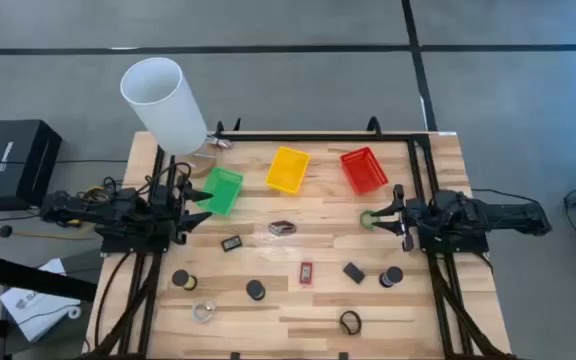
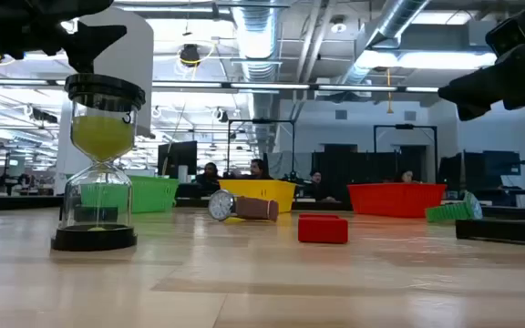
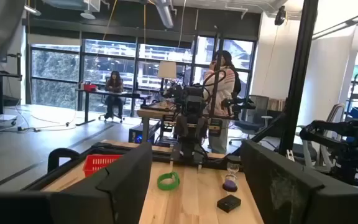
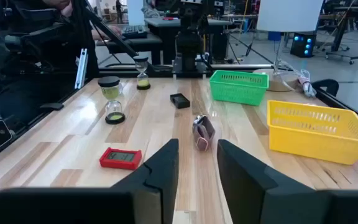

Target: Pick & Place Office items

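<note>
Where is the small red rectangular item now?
In the high view, the small red rectangular item lies flat mid-table, between a black-capped hourglass and a small black box.

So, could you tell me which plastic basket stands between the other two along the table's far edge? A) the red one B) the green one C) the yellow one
C: in the high view the yellow plastic basket sits between the green plastic basket and the red plastic basket.

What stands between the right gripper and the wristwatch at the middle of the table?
Nothing visible does. In the right wrist view the wristwatch lies straight ahead of the open right gripper on bare wood. The red rectangle sits off to one side, and the yellow basket to the other.
</note>
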`<control>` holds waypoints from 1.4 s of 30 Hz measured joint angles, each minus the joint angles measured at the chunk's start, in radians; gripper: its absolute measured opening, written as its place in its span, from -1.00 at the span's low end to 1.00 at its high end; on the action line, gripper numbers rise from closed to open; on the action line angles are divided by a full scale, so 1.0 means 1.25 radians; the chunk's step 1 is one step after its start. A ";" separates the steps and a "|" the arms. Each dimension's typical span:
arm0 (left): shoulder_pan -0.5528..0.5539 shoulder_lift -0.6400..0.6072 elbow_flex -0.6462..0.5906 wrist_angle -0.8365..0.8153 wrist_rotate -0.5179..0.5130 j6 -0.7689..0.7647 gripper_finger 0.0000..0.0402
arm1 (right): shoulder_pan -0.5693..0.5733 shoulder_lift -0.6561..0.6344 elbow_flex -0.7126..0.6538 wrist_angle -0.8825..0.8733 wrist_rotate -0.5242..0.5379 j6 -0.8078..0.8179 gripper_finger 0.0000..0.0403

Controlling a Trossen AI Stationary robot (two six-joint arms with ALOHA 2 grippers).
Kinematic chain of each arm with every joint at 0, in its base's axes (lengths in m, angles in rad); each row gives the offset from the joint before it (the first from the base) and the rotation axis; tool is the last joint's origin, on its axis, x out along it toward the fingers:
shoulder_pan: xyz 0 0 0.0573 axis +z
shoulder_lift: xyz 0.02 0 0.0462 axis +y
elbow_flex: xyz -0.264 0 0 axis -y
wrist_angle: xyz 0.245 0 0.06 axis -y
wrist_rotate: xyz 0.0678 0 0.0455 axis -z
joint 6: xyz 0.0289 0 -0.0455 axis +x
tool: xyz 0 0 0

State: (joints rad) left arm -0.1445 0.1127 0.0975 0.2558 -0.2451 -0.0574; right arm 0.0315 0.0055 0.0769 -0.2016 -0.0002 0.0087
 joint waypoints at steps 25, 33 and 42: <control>0.000 0.000 0.000 0.019 0.006 0.000 0.20 | -0.006 0.000 -0.002 0.070 0.000 0.029 -0.49; 0.000 0.072 -0.030 0.018 0.044 -0.108 0.20 | -0.043 0.006 -0.001 0.217 0.095 -0.131 -0.49; 0.000 0.261 -0.043 0.342 0.134 -0.111 0.20 | -0.106 0.056 0.000 0.397 0.106 -0.160 -0.49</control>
State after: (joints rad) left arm -0.1448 0.4389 0.0440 0.6834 -0.0781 -0.1956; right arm -0.1012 0.0749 0.0772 0.2940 0.1322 -0.1917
